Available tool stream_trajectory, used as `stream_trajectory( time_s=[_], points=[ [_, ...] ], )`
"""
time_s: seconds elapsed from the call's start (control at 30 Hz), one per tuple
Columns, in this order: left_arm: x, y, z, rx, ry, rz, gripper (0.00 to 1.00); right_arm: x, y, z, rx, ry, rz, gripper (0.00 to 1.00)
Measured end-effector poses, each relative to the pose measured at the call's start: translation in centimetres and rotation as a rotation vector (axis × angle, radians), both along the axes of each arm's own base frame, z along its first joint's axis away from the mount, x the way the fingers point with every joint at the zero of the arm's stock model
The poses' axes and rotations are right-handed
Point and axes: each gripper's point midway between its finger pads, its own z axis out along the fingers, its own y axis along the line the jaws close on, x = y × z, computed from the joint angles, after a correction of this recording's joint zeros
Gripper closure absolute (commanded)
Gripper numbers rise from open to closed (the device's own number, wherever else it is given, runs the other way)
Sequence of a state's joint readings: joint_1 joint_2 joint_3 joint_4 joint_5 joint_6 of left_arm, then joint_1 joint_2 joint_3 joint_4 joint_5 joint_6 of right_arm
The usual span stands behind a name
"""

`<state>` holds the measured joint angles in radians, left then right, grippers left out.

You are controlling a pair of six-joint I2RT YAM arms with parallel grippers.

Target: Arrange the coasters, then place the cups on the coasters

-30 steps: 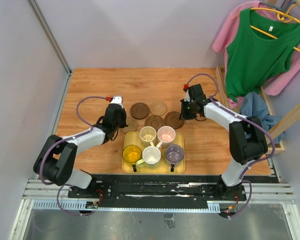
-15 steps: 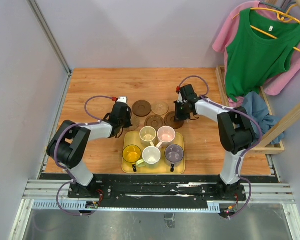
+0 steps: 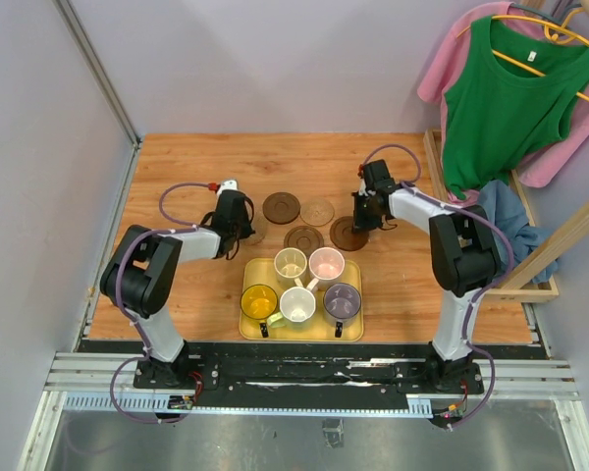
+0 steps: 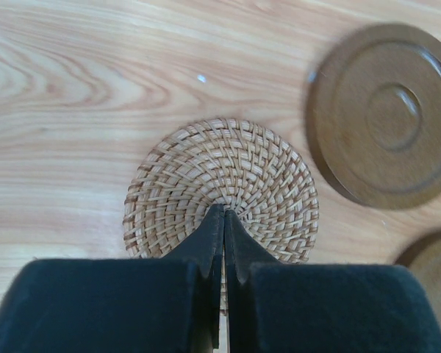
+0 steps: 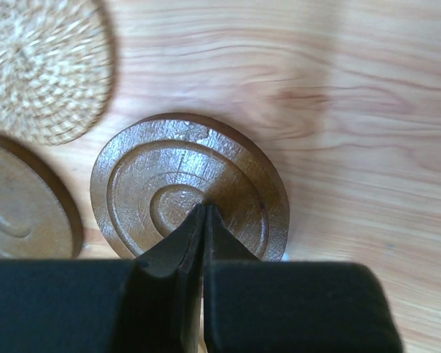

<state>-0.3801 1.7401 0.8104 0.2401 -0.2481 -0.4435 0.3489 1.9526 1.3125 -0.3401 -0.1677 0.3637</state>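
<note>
From above, the coasters [image 3: 303, 237] lie flat on the table [image 3: 177, 167] just beyond the yellow tray [image 3: 293, 335], which holds five upright cups [image 3: 298, 305].

Left wrist: the left gripper [image 4: 224, 220] has its jaws pressed together, tips over the woven tan coaster [image 4: 220, 176].

Right wrist: the right gripper [image 5: 203, 217] has its jaws together, tips over the ringed dark coaster [image 5: 184, 180].

fixed view high behind the arms [image 3: 191, 241], looking down on the table [image 3: 177, 167]; wrist views close, facing down; all share coasters [image 3: 282, 207]
</note>
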Motion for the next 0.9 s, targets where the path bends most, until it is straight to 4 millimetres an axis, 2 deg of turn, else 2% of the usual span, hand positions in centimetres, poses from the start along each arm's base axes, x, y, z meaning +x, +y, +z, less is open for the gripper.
stream_trajectory(
  time_s=[0.2, 0.5, 0.73, 0.9],
  points=[
    [2.2, 3.1, 0.1, -0.006, 0.011, 0.100, 1.00, 2.0, -4.1, 0.0, -0.049, 0.005, -0.110, 0.99],
    [6.8, 5.9, 0.5, 0.017, 0.033, 0.191, 0.99, 8.4, -8.0, 0.3, -0.097, -0.040, -0.210, 0.99],
    [10.7, 8.7, 0.7, 0.012, 0.039, 0.255, 0.99, 12.7, -9.8, 0.6, -0.118, -0.081, -0.251, 0.99],
    [11.8, 8.6, 0.8, 0.007, 0.041, 0.244, 0.99, 13.4, -10.3, 0.7, -0.116, -0.084, -0.257, 0.99]
  ],
)
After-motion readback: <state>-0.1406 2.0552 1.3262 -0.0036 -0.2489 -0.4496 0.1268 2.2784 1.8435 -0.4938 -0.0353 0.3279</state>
